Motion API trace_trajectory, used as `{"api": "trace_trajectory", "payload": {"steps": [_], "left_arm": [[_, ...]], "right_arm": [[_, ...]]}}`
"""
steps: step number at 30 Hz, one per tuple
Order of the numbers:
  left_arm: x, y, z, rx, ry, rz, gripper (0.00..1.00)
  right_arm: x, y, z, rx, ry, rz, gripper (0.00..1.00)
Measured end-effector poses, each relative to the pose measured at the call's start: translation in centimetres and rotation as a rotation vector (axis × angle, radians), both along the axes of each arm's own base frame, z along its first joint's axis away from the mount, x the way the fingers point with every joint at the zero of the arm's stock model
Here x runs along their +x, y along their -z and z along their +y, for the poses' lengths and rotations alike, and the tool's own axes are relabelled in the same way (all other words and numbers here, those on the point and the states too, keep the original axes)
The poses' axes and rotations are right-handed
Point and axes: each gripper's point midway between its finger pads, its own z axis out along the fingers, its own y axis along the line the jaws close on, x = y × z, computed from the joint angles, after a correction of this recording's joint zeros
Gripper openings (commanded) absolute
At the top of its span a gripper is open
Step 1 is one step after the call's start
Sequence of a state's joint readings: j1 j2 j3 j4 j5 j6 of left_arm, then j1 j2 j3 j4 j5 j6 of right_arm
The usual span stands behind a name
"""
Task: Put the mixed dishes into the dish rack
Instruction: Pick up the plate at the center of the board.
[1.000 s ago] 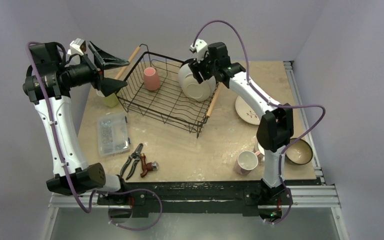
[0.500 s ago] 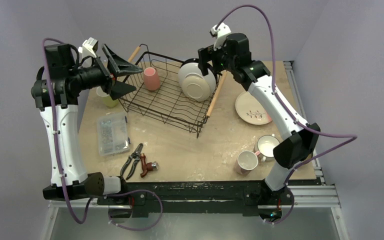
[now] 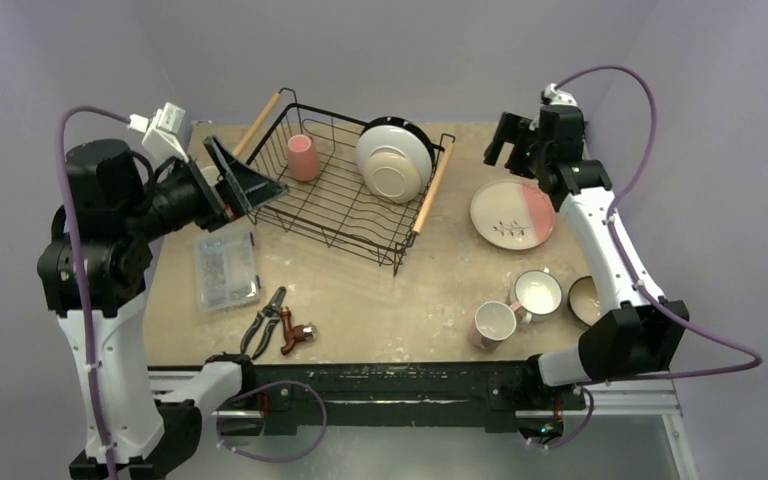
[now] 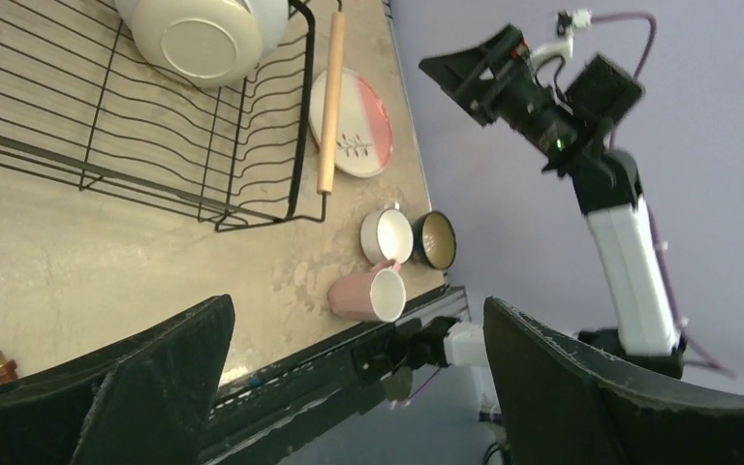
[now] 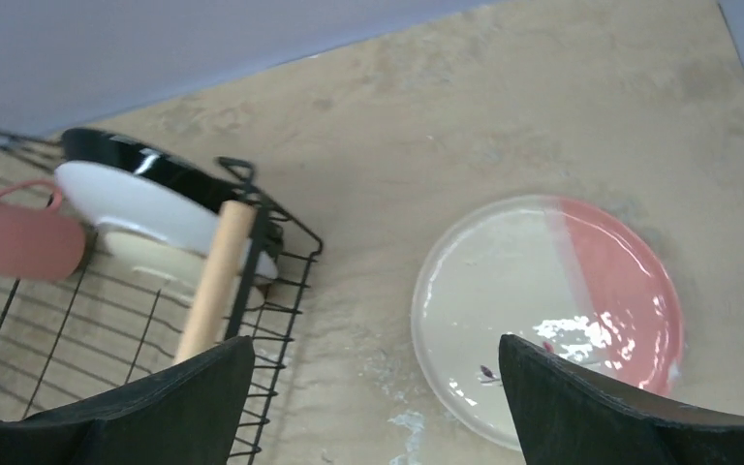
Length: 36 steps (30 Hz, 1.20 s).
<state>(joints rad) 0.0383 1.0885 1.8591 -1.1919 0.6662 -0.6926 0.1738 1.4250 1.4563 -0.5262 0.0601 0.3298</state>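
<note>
1. Currently, the left gripper [image 3: 250, 185] hangs over the table's [image 3: 410, 300] 10 o'clock edge, above the near-left corner of the dish rack [image 3: 405, 240]. Its jaws are spread wide, with nothing between them.
2. The right gripper [image 3: 508, 155] hangs over the table's 1 o'clock corner, above the far edge of the cream-and-pink plate [image 3: 513, 213]. Its jaws are also spread wide and empty.
3. The dish rack sits askew at the table's 11 to 12 o'clock area, with a wooden rod handle [image 3: 433, 188] on each short end.
4. Rack contents:
   - A pink mug [image 3: 303, 157] sits at the rack's 11 o'clock corner.
   - A cream dish [image 3: 393, 160] stands on edge at the rack's 2 o'clock corner.
   - A white dish stands directly behind the cream dish, with a black dish behind the white one.
5. Dishes outside the rack:
   - The cream-and-pink plate lies flat at 2 o'clock, near the right-hand handle.
   - A white mug [image 3: 537, 293], a second pink mug [image 3: 495, 323] and a dark bowl [image 3: 582, 298] are clustered at 4 o'clock. The right arm partly hides the bowl.
6. A clear plastic box [image 3: 226, 268] lies at 9 o'clock. Pliers [image 3: 265, 320] and a red-handled tool [image 3: 298, 333] lie side by side at 7 o'clock.
</note>
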Motion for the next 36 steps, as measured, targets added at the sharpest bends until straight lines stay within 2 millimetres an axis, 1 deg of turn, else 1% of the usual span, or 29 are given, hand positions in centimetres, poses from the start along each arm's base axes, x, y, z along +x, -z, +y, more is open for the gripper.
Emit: {"api": "trace_trajectory", "payload": {"steps": [4, 6, 9, 11, 16, 19, 22, 24, 26, 29, 33, 36], "left_arm": [[-3.8, 0.0, -1.2, 0.052, 0.087, -0.087, 0.99], [-5.5, -0.1, -1.4, 0.067, 0.114, -0.125, 0.98], [-6.1, -0.3, -1.5, 0.075, 0.128, -0.143, 0.97], [-5.5, -0.4, -1.5, 0.082, 0.129, -0.136, 0.97], [-2.1, -1.2, -1.6, 0.089, 0.118, -0.096, 0.94], [-0.3, -0.8, -1.9, 0.080, 0.122, -0.049, 0.94], [1.7, -0.2, -2.1, 0.074, 0.125, 0.001, 0.94], [2.6, 0.0, -2.2, 0.070, 0.128, 0.022, 0.94], [3.2, -0.2, -2.4, 0.064, 0.133, 0.029, 0.94], [3.5, -0.5, -2.5, 0.062, 0.136, 0.023, 0.93], [3.7, -0.6, -2.6, 0.057, 0.138, 0.018, 0.93], [4.0, -0.6, -2.7, 0.051, 0.141, 0.024, 0.93]], "right_arm": [[-0.2, 3.1, -5.3, 0.119, 0.195, 0.089, 0.99], [-0.7, 4.8, -7.8, 0.182, 0.281, 0.131, 0.99], [-1.8, 7.2, -10.6, 0.246, 0.379, 0.195, 0.99], [-2.4, 8.5, -11.5, 0.276, 0.410, 0.229, 0.99], [-4.2, 13.2, -12.2, 0.355, 0.436, 0.336, 0.98], [-5.0, 16.3, -12.4, 0.407, 0.433, 0.401, 0.97], [-5.2, 18.5, -12.4, 0.454, 0.417, 0.428, 0.95], [-5.3, 19.8, -12.1, 0.485, 0.401, 0.448, 0.94], [-5.3, 20.8, -11.7, 0.509, 0.382, 0.462, 0.94], [-5.6, 21.7, -11.3, 0.530, 0.365, 0.471, 0.94], [-6.1, 22.4, -11.2, 0.550, 0.357, 0.475, 0.92], [-6.1, 22.7, -11.0, 0.568, 0.341, 0.460, 0.92]]}}
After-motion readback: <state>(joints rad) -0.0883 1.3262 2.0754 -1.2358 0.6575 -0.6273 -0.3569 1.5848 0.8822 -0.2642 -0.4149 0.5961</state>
